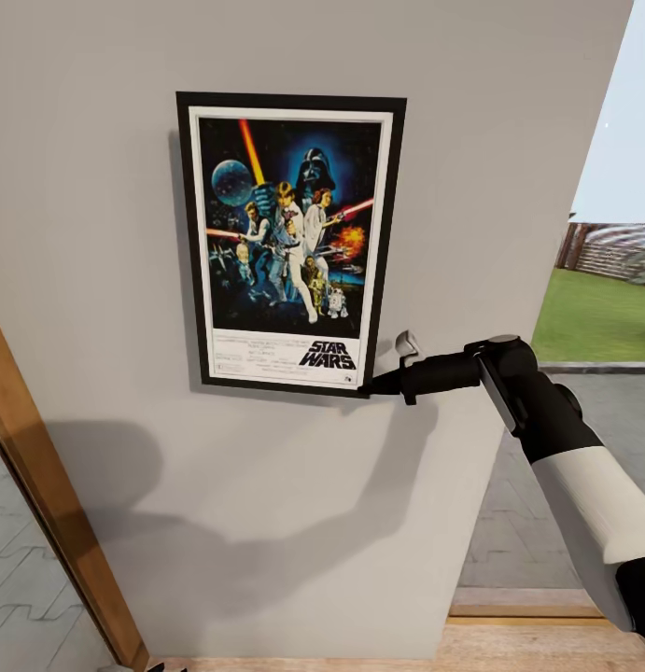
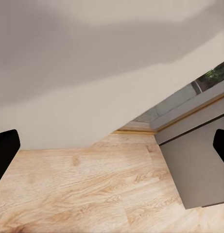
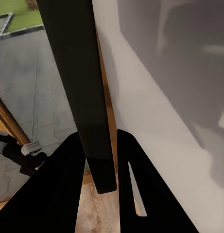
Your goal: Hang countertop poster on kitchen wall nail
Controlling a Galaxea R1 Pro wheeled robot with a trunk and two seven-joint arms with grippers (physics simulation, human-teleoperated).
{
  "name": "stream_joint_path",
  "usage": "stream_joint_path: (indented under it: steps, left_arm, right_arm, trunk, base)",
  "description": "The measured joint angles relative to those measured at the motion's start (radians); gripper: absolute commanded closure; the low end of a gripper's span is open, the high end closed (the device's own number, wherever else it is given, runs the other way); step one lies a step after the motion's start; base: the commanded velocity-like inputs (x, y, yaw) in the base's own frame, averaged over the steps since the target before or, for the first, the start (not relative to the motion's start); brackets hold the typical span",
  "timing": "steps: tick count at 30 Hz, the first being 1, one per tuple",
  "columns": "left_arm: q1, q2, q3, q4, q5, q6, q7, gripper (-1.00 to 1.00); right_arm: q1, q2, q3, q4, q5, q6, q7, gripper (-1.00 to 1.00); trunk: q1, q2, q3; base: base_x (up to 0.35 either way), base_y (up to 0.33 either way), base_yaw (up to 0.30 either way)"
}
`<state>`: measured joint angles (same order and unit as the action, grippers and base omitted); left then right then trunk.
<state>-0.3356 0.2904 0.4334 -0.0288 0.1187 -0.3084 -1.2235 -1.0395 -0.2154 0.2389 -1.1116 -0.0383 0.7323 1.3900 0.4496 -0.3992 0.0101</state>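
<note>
The poster (image 1: 289, 243) stands upright and just off the pale-grey wall (image 1: 266, 523), black frame and white border around it, "STAR WARS" lettering at the bottom. My right gripper (image 1: 371, 385) is shut on its lower right corner. In the right wrist view the frame's black edge (image 3: 80, 73) runs down between the two dark fingers (image 3: 58, 189). My left gripper (image 2: 112, 150) hangs open low over the wooden floor (image 2: 92, 194), holding nothing. Any wall nail is hidden behind the poster. The kitchen countertop is out of view.
A wooden door frame (image 1: 42, 504) slants along the left. The wall ends at the right, where an opening gives onto grey paving (image 1: 583, 467) and a lawn (image 1: 593, 317). A grey panel (image 2: 199, 165) stands near the left gripper.
</note>
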Motion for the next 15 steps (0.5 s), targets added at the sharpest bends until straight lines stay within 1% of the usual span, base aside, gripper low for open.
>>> stream_joint_path:
  steps: [6,15]
  left_arm:
    - [0.0,0.0,0.0,0.0,0.0,0.0,0.0,-1.0]
    - [0.0,0.001,0.0,0.0,0.0,0.0,0.0,-1.0]
  right_arm:
    - [0.0,0.0,0.0,0.001,0.0,-0.001,-0.001,1.0]
    - [0.0,0.0,0.0,0.001,-0.001,-0.001,-0.001,1.0]
  trunk:
    - [0.0,0.0,0.0]
    - [0.0,0.0,0.0]
  base:
    - [0.0,0.004,0.0]
    - [0.0,0.058,0.0]
